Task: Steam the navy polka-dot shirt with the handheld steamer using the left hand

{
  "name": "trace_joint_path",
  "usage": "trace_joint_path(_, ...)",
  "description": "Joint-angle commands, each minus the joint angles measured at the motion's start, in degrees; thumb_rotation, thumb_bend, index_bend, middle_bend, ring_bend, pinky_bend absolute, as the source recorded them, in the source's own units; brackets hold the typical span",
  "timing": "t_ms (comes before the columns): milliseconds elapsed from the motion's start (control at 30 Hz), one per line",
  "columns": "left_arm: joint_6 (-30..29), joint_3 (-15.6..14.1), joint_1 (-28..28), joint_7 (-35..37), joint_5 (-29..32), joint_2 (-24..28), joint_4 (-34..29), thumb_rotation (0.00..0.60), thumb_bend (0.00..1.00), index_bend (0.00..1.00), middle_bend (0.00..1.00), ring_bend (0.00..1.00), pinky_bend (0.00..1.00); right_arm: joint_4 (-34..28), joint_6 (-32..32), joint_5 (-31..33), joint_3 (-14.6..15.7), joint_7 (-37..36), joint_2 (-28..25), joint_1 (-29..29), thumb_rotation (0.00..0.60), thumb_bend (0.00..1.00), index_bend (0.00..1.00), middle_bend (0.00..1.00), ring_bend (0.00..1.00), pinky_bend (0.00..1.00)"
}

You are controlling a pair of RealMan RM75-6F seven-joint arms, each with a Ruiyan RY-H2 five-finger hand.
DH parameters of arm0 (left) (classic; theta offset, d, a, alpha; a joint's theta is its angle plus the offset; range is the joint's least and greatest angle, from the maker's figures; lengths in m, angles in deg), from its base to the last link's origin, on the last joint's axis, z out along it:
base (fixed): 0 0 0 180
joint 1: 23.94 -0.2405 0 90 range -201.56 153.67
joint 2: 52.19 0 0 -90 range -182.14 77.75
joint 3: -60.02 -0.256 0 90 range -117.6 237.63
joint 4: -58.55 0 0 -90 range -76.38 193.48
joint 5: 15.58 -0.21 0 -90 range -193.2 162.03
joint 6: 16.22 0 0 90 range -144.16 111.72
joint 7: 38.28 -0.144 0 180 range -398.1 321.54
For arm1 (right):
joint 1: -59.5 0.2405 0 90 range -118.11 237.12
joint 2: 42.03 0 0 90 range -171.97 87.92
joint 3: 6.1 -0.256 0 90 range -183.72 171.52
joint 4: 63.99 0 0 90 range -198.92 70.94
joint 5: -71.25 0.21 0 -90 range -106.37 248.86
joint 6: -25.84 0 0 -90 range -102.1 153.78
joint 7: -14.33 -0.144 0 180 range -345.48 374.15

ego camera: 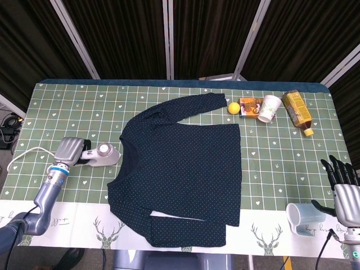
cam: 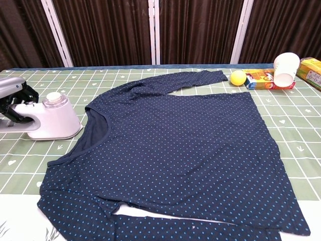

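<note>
We see the white handheld garment steamer point(ego camera: 101, 154) lying lengthwise on the green checked worktop point(ego camera: 67, 107), its head toward the flat navy polka-dot long-sleeved shirt point(ego camera: 185, 169) just beside it. Our left hand point(ego camera: 68, 151) wraps the handle. Our right hand point(ego camera: 344, 185) hangs splayed and empty near a pale blue cup point(ego camera: 301, 219).

Worktop point(ego camera: 67, 107) under a green grid-patterned cloth with a white deer-print front border. Far right: yellow ball point(ego camera: 233, 107), beside it an orange snack box point(ego camera: 247, 107), a white paper cup point(ego camera: 269, 108) on its side against the box, and a tipped brown drink bottle point(ego camera: 296, 112). Near right edge: pale blue mug point(ego camera: 302, 219). Dark curtains point(ego camera: 124, 34) behind.
</note>
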Motion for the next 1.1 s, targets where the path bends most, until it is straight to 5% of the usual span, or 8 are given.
trace_joint_path(33,-3.21,-0.59,-0.10,4.62,-4.37,2.25,-2.30,0.600,0.73,0.99,0.87,0.85,1.00,-0.01,-0.01,0.04,-0.01,0.07,0.02,0.01,0.600,0.00,0.00,0.00,0.00,0.00)
trace_joint_path(267,-6.11,-0.86,1.15,8.37,-9.43,6.36,-8.72,0.600,0.73,0.98,0.88,0.85,1.00,-0.17,0.10,-0.11,0.03,0.07,-0.02,-0.01,0.600,0.00,0.00,0.00,0.00,0.00)
trace_joint_path(567,0.67,1.79,7.29,1.50,-6.60,7.24,-16.14,0.600,0.73,0.98,0.88,0.85,1.00,-0.20,-0.01,0.12,-0.07,-0.46,-0.24,0.00,0.600,0.00,0.00,0.00,0.00,0.00)
trace_joint_path(800,5.42,4.56,12.82,-4.44,-2.14,2.91,-16.17,0.600,0.73,0.98,0.88,0.85,1.00,0.21,-0.46,0.92,-0.36,-1.01,-0.28,0.11,0.600,0.00,0.00,0.00,0.00,0.00)
trace_joint_path(1100,9.33,7.35,20.30,-9.62,3.27,-7.41,-8.36,0.600,0.73,0.98,0.88,0.85,1.00,0.99,-2.17,2.68,-0.87,-1.80,-0.25,0.68,0.600,0.00,0.00,0.00,0.00,0.00)
